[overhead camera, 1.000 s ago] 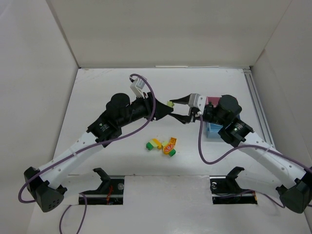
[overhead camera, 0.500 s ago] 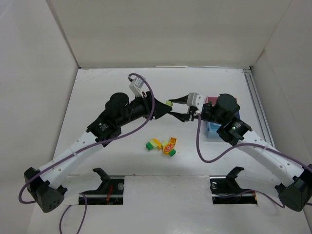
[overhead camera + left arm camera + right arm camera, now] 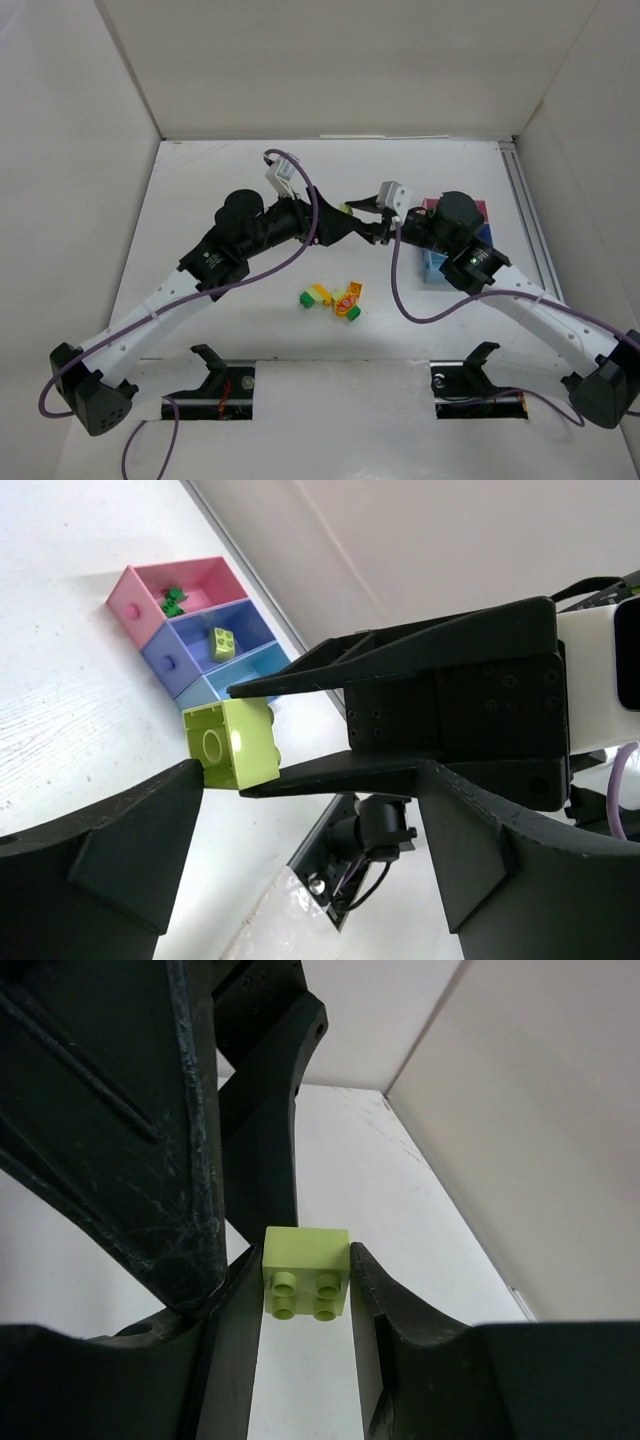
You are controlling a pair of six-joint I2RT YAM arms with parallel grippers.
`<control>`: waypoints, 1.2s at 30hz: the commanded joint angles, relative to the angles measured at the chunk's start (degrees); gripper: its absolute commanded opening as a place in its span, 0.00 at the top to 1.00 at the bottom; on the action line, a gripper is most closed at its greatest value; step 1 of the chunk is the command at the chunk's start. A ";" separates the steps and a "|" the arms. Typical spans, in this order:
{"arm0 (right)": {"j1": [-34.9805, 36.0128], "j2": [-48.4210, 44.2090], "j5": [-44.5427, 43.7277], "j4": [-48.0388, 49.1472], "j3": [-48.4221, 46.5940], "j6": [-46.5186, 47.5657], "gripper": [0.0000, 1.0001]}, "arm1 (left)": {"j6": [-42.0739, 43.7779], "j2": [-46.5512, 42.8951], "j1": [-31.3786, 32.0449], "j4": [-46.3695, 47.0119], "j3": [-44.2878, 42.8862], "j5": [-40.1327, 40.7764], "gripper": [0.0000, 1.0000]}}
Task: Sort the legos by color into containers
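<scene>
The right end effector has pushed further toward frame-left, meeting the left end effector at the centre of the overhead view. Its two fingers pinch a pale yellow-green brick, held above the counter. The left end effector is spread wide, one fingertip touching the brick's side. At the upper left of the left wrist view, the joined trays hold green bricks in the pink compartment and a single yellow-green brick in the dark blue one. A loose clump of bricks lies below centre in the overhead view.
</scene>
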State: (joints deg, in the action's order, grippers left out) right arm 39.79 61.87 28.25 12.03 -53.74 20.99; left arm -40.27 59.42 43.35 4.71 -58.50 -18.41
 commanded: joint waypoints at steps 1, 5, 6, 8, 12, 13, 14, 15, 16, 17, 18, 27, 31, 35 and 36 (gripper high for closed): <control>0.02 0.62 -4.87 0.36 -2.43 -0.43 0.98 | 0.28 -1.06 0.59 3.38 -0.38 -3.47 0.16; 0.02 1.15 -10.65 -0.86 -2.43 -1.04 1.00 | 0.28 -0.54 0.59 1.45 -0.91 -1.64 0.00; 0.02 0.46 -11.63 -1.39 -2.43 -1.04 1.00 | 0.28 -0.53 0.59 0.92 -0.91 -0.84 0.00; -1.55 -0.16 -12.78 -2.53 -1.81 -2.44 1.00 | 0.28 -0.53 0.06 -0.75 -0.91 1.78 0.00; -7.35 -0.69 -13.91 -4.90 0.20 -6.22 1.00 | 0.28 -1.67 0.06 -5.84 -2.05 10.55 0.00; -9.80 -0.69 -15.14 -6.31 0.21 -6.84 1.00 | 0.28 -1.67 0.06 -7.33 -2.67 12.94 0.00; -10.95 -0.69 -17.16 -7.89 0.21 -9.02 1.00 | 0.28 -2.20 0.06 -10.65 -2.67 15.31 0.00; -12.27 -0.69 -19.70 -11.90 0.21 -10.43 1.00 | 0.28 -2.20 0.06 -12.43 -3.19 17.51 0.00; -13.59 -0.69 -25.12 -14.64 -0.66 -11.93 1.00 | 0.28 -2.20 0.06 -14.18 -3.20 21.62 0.00; -16.47 -0.69 -28.57 -17.45 -1.71 -13.94 1.00 | -0.59 -1.51 0.06 -17.94 -3.81 24.02 0.00; -17.80 0.87 -31.99 -23.75 -2.33 -18.40 1.00 | -1.29 -1.50 0.06 -19.90 -3.81 26.39 0.00; -32.48 10.81 -41.87 -36.03 -2.61 -25.65 1.00 | -4.11 4.04 -0.46 -27.12 -1.45 35.11 0.00; -33.72 13.71 -42.40 -36.03 -3.12 -25.65 0.96 | -4.64 5.09 -0.46 -27.12 -0.74 35.11 0.00; -33.73 16.26 -42.40 -33.92 -3.13 -26.18 0.90 | -5.17 5.71 -0.46 -27.12 -0.04 34.59 0.00; -33.73 16.27 -42.40 -33.39 -3.13 -26.18 0.88 | -5.17 5.71 -0.46 -27.12 0.49 34.06 0.00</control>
State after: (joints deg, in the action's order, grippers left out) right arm 6.37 77.73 -12.71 -23.42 -55.59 -3.75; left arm -44.64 65.14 43.03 -22.31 -58.83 15.07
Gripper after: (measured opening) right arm 0.417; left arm 0.997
